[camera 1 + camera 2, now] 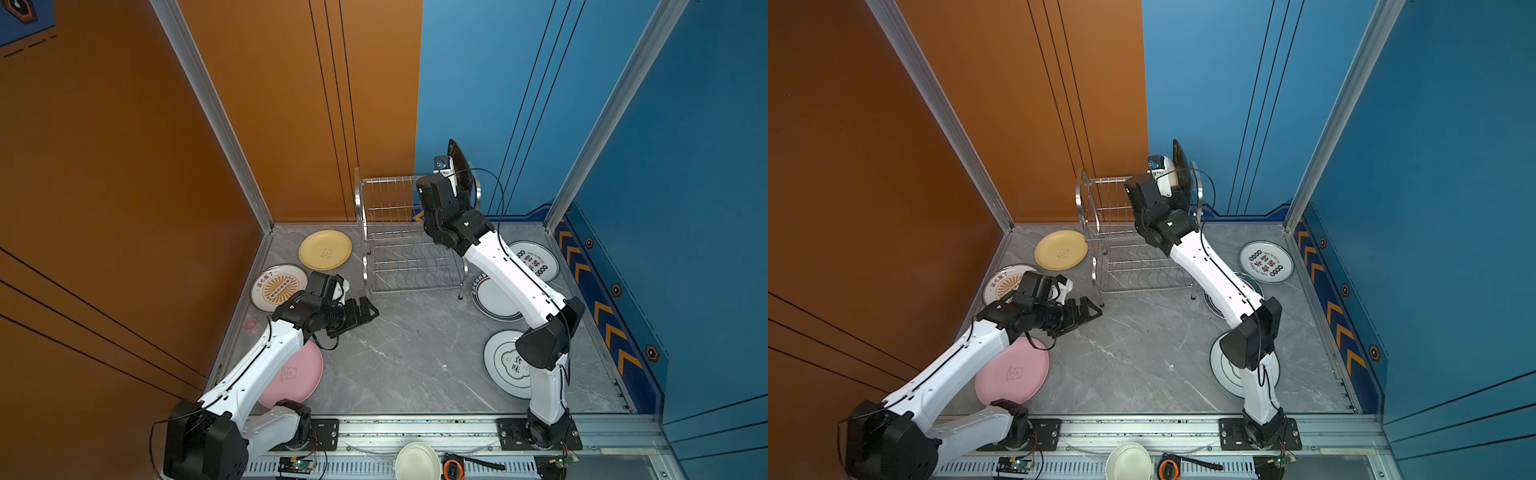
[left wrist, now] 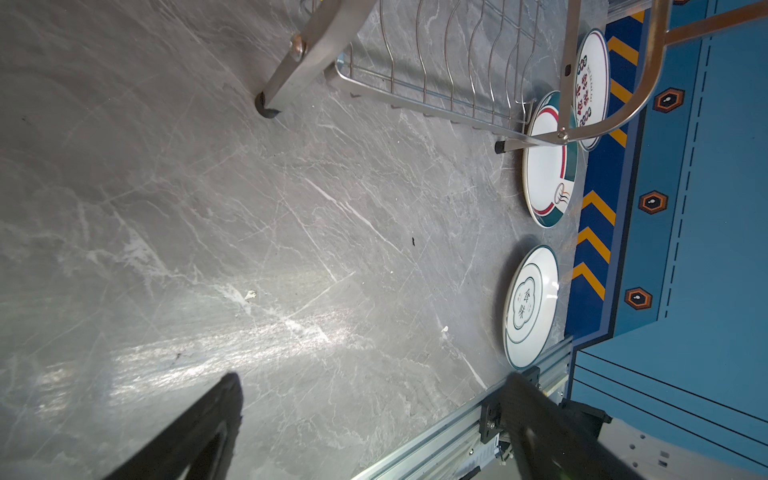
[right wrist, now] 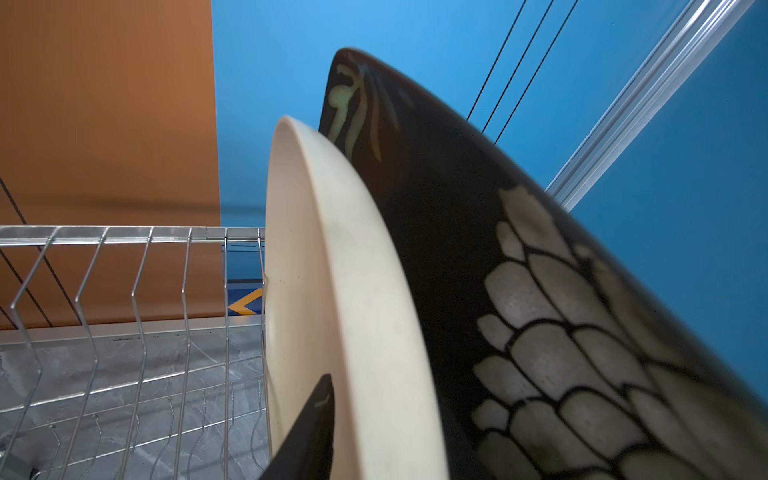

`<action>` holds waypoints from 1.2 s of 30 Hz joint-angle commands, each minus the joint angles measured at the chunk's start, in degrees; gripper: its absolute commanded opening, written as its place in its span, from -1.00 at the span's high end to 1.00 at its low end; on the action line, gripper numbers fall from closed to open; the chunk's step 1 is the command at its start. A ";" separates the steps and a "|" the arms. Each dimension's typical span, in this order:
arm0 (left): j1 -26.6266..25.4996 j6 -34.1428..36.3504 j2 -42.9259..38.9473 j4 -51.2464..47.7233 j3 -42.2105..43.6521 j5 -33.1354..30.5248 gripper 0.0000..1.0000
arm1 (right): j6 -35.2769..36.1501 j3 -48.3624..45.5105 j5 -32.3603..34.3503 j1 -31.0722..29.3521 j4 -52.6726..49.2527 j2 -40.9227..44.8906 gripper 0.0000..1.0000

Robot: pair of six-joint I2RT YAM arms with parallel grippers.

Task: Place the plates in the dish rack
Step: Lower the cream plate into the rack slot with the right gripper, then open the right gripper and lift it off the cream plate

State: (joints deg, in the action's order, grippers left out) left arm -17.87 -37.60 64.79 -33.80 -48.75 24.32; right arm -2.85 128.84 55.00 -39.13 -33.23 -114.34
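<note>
Left hand (image 1: 369, 309) hangs wide open and empty well above the surface (image 1: 415, 353), left of the middle, with its fingertips aimed at the bare surface in front of the dish rack (image 1: 409, 249). Its candidates all lie flat on the side away from those fingertips. The sunburst plate (image 1: 277, 287) sits against the left edge, just left of the wrist. The yellow plate (image 1: 325, 249) is toward the far left corner, just beside the rack's left frame. The pink plate (image 1: 297, 376) is toward the near left corner, half under the forearm.

On to the rack, at the middle of the far edge. Its upper-tier wires run front to back, so a plate goes in on edge, faces to left and right. Two stand at the right end: the cream plate (image 3: 353, 291) upright, and the black plate (image 3: 478, 249) leaning just beyond it.

Right hand (image 1: 451, 185) is up at the cream plate's rim. One finger (image 3: 309, 432) lies along the plate's left face and the other is hidden, so gripping or freed, I cannot tell. Every open slot lies left of the cream plate.

Along the right edge three more lie flat: the character plate (image 1: 538, 262) farthest back, the green-and-red rimmed plate (image 2: 548, 166) mid-edge, and the ringed plate (image 2: 530, 307) nearest the front. The right arm arches over the front two.

My call is that the left hand is nearer a pick, but it must swing back first.
</note>
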 commanded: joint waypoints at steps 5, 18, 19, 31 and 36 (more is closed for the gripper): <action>0.64 0.07 -0.90 0.35 0.52 0.13 -0.96 | -1.54 0.98 -3.04 -2.47 -3.71 4.77 0.08; -0.17 0.85 -0.68 0.32 -0.66 -1.25 -0.96 | -10.11 -2.13 -10.46 -4.81 -15.93 13.25 -0.48; -0.45 0.82 -0.65 0.35 -0.64 -1.50 -0.96 | -11.37 -4.08 -11.57 -4.94 -16.61 14.85 -0.51; -4.39 0.85 0.92 0.39 -1.68 -2.93 -0.96 | -24.16 -29.43 -20.42 -4.81 -25.20 33.75 -0.64; -5.38 0.87 1.71 0.32 -1.95 -2.90 -0.96 | -29.17 -41.15 -24.23 -1.52 -27.16 42.29 -0.66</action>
State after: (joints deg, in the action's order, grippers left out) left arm -22.63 -37.52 65.82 -33.76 -49.30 22.31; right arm -26.76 92.29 34.00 -42.48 -56.23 -75.92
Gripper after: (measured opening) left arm 0.982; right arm 0.825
